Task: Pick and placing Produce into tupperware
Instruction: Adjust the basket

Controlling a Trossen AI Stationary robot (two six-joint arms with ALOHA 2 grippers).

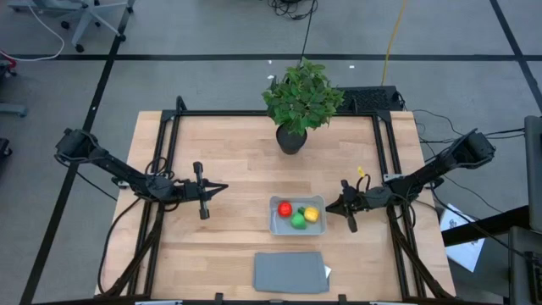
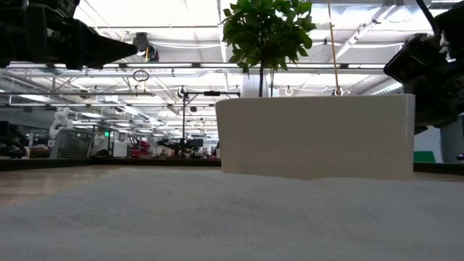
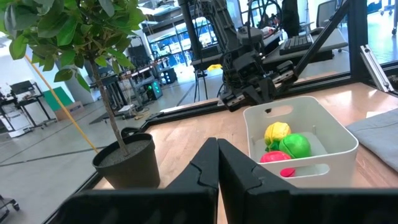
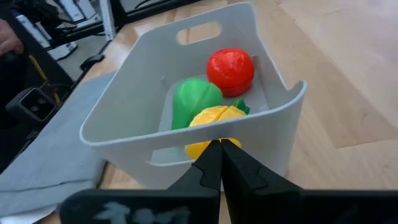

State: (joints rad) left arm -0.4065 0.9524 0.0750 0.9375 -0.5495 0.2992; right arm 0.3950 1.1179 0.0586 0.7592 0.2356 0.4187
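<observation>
The tupperware (image 1: 295, 215) stands on the table at centre right. Inside it lie the round red piece (image 1: 284, 208), the round green piece (image 1: 298, 221) and the yellow piece with a green tip (image 1: 311, 214); they also show in the right wrist view (image 4: 231, 70) (image 4: 196, 99) (image 4: 214, 121). My left gripper (image 1: 223, 188) is shut and empty, level above the table, left of the tupperware. My right gripper (image 1: 329, 206) is shut and empty, just right of the tupperware, pointing at it.
A potted leafy plant (image 1: 298, 106) stands at the far centre. A flat grey rectangle (image 1: 290, 271) lies near the front edge, in front of the tupperware. Bare wood lies between my left gripper and the tupperware.
</observation>
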